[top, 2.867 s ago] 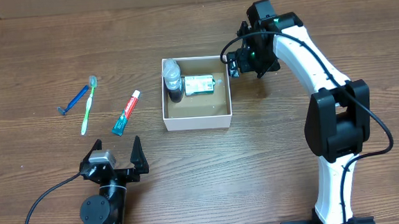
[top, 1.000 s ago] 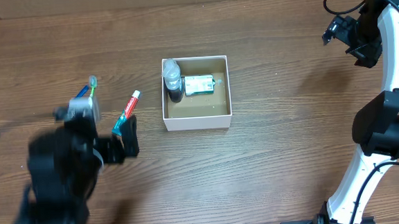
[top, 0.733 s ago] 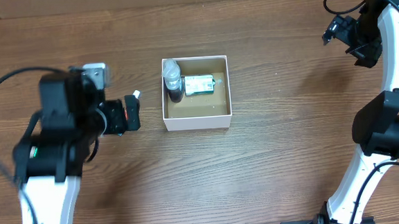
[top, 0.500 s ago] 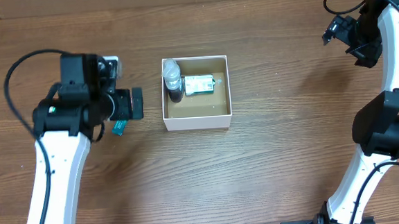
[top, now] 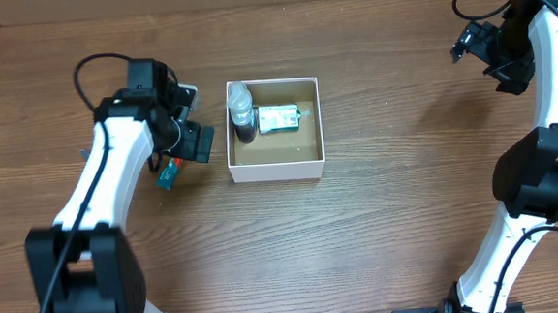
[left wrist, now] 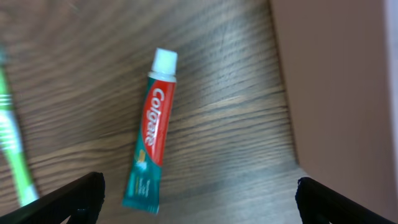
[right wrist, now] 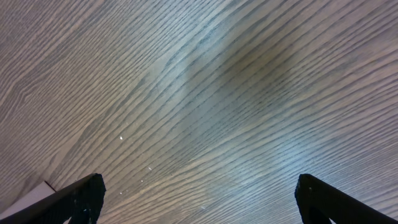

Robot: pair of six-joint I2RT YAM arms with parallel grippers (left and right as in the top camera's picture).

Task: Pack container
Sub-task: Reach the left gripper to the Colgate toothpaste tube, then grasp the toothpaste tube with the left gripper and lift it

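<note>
Overhead view of a wooden tabletop. Nearest the bottom edge, two white-and-black robot arms are standing at the lower corners of the frame. At left centre, the left hand is hovering with its jaws spread wide and gripping nothing. It is just beside the container and partly covering a red, white and green toothpaste tube lying flat on the wood. The left wrist view is showing that tube ahead of the spread fingertips, with a blurred green strip, probably a toothbrush, at the frame's left edge. The container, a square white box, is sitting at upper centre. It is holding a small clear bottle along its left wall and a green-and-white packet. In the upper right corner, the right hand is hanging wide open, gripping nothing, above the wood.
</note>
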